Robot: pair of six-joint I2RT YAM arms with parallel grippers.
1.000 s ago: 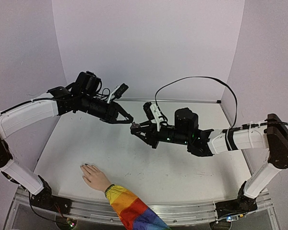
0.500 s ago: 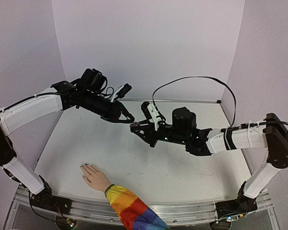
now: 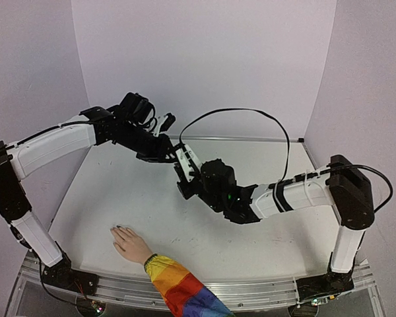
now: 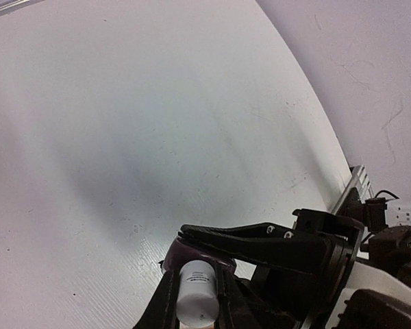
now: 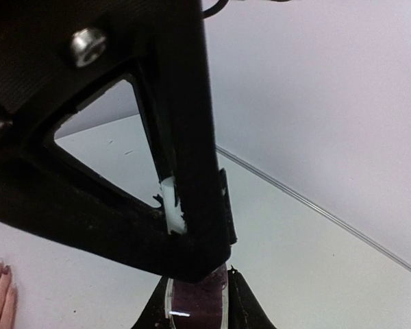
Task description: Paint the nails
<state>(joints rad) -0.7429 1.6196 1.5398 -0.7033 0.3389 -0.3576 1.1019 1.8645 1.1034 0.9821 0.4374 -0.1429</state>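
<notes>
The hand point(image 3: 132, 246) lies palm-down, nails point(image 3: 117, 228) pointing diagonally away and left.

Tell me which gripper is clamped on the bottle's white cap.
The left gripper: its wrist view shows the white cap pinched inside it. The right gripper grips the dark purple bottle body instead.

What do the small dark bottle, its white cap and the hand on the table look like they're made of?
Bottle: probably glass, dark purple, glossy, with a bright glint. White cap: likely plastic, matte, evenly white. Hand: pale beige, smooth, matte; skin or rubber, I can't tell.
</notes>
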